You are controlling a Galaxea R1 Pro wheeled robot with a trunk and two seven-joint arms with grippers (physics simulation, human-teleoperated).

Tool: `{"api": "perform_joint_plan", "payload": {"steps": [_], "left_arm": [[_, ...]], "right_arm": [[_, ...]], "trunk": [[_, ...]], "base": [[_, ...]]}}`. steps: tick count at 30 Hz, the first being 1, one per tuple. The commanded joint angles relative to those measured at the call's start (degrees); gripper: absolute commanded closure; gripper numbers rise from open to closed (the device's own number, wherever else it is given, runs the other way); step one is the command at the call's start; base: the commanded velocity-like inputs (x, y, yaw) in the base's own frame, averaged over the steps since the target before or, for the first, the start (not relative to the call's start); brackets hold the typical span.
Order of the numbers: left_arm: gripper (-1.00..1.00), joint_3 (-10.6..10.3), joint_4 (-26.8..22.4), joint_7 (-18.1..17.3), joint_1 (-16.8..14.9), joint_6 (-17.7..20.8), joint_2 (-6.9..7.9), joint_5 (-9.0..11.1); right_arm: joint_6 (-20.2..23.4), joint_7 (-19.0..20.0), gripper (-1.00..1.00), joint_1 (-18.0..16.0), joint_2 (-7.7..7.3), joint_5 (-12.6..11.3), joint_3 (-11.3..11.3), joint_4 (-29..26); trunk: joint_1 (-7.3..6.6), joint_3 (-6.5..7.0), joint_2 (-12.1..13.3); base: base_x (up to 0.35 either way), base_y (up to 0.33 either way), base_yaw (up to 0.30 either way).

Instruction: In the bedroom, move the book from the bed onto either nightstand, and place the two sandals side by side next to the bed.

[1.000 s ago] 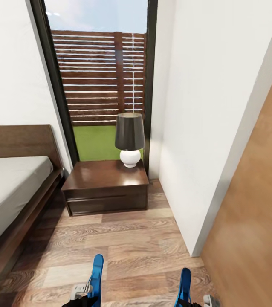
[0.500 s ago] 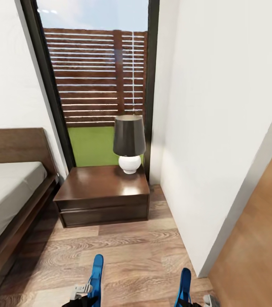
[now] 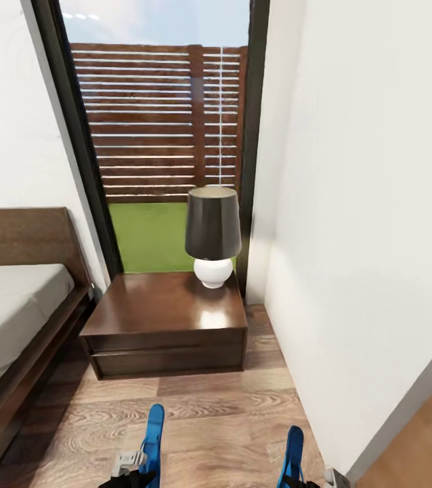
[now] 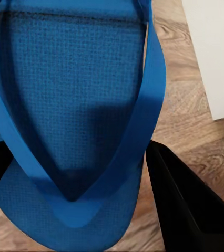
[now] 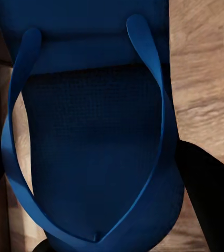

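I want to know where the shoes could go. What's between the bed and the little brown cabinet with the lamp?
In the head view, just a narrow strip of bare wood floor separates the bed from the nightstand.

The nightstand [image 3: 165, 325] stands on the floor [image 3: 216, 413] at 12 o'clock from the robot, its back toward the glass door [image 3: 162, 135]. A lamp [image 3: 212, 237] sits on its top, toward the rear at about 1 o'clock. The bed [image 3: 13, 325] lies at 9 to 10 o'clock, just beside the nightstand, headboard against the wall. A wall [image 3: 372, 224] runs along the 2 to 3 o'clock side. Beyond the door, at 12 — grass, then a slatted fence [image 3: 158, 122]. Nearest the robot, two sandals rise side by side — left sandal [image 3: 152, 440] at 7 o'clock in the left gripper [image 3: 131, 468], right sandal [image 3: 293, 451] at 5 o'clock in the right gripper [image 3: 311, 482].
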Motion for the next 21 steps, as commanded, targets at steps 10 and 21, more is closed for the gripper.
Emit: {"api": "perform_joint_plan", "payload": {"steps": [10, 21], "left_arm": [[1.0, 0.42, 0.09, -0.33, -0.06, -0.1, -0.02, -0.16], [1.0, 0.42, 0.09, -0.33, -0.06, -0.1, -0.02, -0.16]], "right_arm": [[0.63, 0.27, 1.0, -0.01, 0.01, -0.11, -0.52, -0.04], [0.63, 0.2, 1.0, -0.01, 0.02, -0.11, -0.52, -0.04]], "trunk": [[0.02, -0.05, -0.02], [0.02, -0.05, -0.02]], "base": [[0.193, 0.0, 0.278], [0.004, 0.0, 0.286]]}}
